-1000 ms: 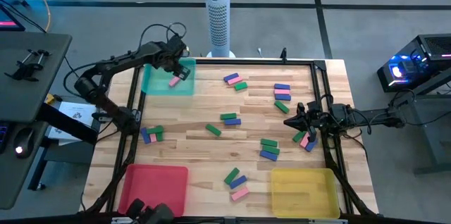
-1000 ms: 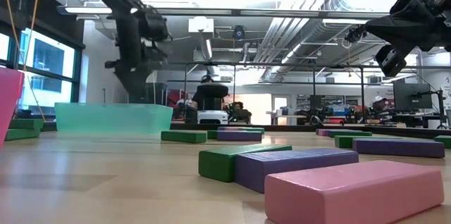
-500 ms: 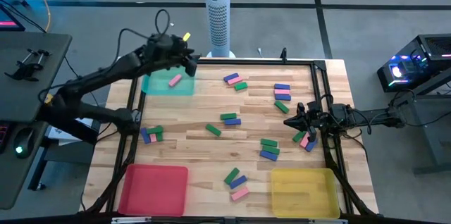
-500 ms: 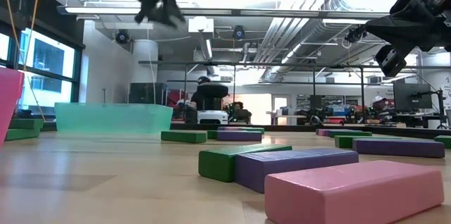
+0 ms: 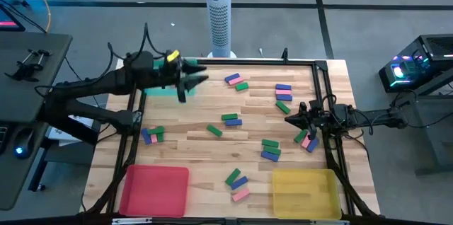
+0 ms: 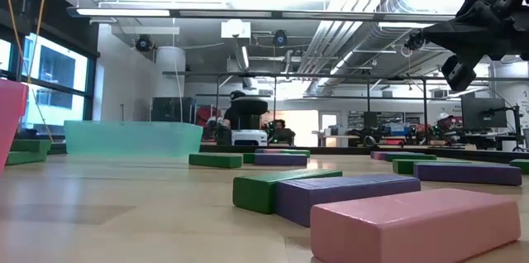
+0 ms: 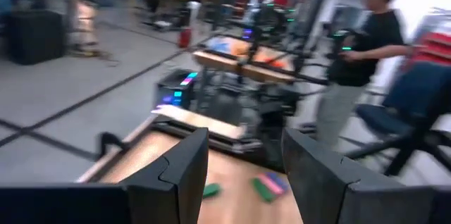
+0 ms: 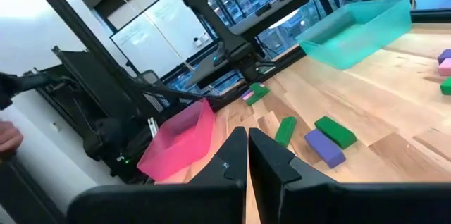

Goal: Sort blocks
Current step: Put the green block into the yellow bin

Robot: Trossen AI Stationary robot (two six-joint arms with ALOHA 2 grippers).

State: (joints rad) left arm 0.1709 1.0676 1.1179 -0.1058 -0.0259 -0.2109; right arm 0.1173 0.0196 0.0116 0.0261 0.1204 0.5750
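Two arms are showing in the overhead view: the left gripper (image 5: pixel 200 78) is hovering at the upper left over the teal tray (image 5: pixel 152 89), fingers parted and empty, presumably lining up on the blocks (image 5: pixel 237 81) scattered mid-table. The right gripper (image 5: pixel 289 121) is waiting clenched at the right edge. The table-level view is showing blocks, trays and the right gripper.

Wood table (image 5: pixel 212 151) w/ blocks (image 5: pixel 231 119), trays (image 5: pixel 306 191)

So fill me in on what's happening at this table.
Two robot arms are sorting blocks. The left gripper is up over the teal tray, open and empty. The right gripper waits shut at the table's right edge. Most blocks, like the pink one, lie loose; the red tray and yellow tray look empty.
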